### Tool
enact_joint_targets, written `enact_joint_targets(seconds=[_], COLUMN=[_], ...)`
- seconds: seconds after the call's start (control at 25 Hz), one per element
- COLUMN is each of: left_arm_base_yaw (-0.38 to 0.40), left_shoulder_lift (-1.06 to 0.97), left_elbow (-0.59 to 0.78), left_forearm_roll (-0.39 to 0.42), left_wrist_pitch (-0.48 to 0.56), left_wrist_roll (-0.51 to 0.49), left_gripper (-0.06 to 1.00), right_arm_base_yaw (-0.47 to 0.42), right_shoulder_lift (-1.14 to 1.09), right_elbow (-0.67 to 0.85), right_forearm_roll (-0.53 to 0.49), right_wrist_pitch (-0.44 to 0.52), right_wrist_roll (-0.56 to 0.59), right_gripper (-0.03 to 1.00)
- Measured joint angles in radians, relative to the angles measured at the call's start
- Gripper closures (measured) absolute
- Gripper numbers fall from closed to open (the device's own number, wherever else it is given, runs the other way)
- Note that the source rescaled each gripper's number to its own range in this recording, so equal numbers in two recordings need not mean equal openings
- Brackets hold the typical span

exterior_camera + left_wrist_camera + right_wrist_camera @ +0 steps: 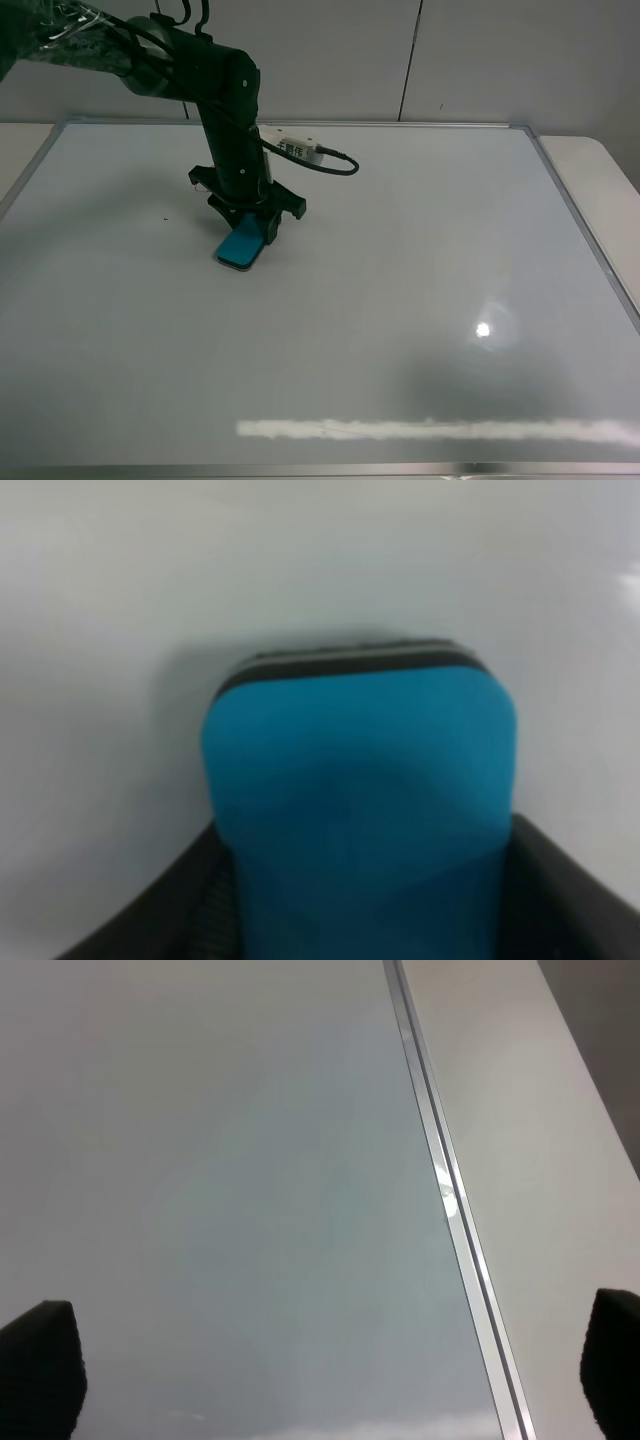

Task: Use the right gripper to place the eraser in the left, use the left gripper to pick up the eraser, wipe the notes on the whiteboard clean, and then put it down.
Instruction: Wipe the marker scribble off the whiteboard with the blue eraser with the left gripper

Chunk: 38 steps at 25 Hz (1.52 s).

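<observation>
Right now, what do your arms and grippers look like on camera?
The left arm is glossy black with rounded cylindrical links; its upper section looks wrapped in shiny film. A white box sits at the wrist, with a black cable looping out. The left gripper is black with flared fingers. Of the right gripper only two black rounded fingertips show.

Reaching down from upper left with the left arm (225, 100), wrist pitched downward, clamping the eraser (240, 248) in the left gripper (248, 226), with the right gripper (320, 1380) spread wide.
</observation>
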Motion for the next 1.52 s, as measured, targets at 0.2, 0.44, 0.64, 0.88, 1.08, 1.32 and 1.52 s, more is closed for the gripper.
enact_joint_targets(seconds=[0.2,0.44,0.64,0.88,1.08,1.32,1.52], left_arm_base_yaw=[-0.022,0.040,0.183,0.369,0.481,0.520,0.499], left_shoulder_lift=[0.002,0.002,0.011,0.012,0.012,0.011,0.012], left_elbow=[0.000,-0.010,-0.047,-0.057,-0.058,-0.058,-0.059], left_forearm_roll=[-0.006,-0.032,-0.027,-0.027,-0.027,-0.027,-0.038], left_wrist_pitch=[0.000,-0.003,-0.024,-0.075,-0.076,-0.067,-0.045], left_wrist_roll=[0.000,0.014,0.034,0.050,0.059,0.076,0.076], left_gripper=[0.92,0.92,0.92,0.92,0.92,0.92,0.92], right_arm_base_yaw=[0.000,0.000,0.000,0.000,0.000,0.000,0.000], right_shoulder_lift=[0.000,0.000,0.000,0.000,0.000,0.000,0.000], right_elbow=[0.000,0.000,0.000,0.000,0.000,0.000,0.000], right_forearm_roll=[0.000,0.000,0.000,0.000,0.000,0.000,0.000], right_wrist_pitch=[0.000,0.000,0.000,0.000,0.000,0.000,0.000], right_wrist_roll=[0.000,0.000,0.000,0.000,0.000,0.000,0.000], right_gripper=[-0.03,-0.03,-0.03,-0.03,-0.03,-0.03,-0.03])
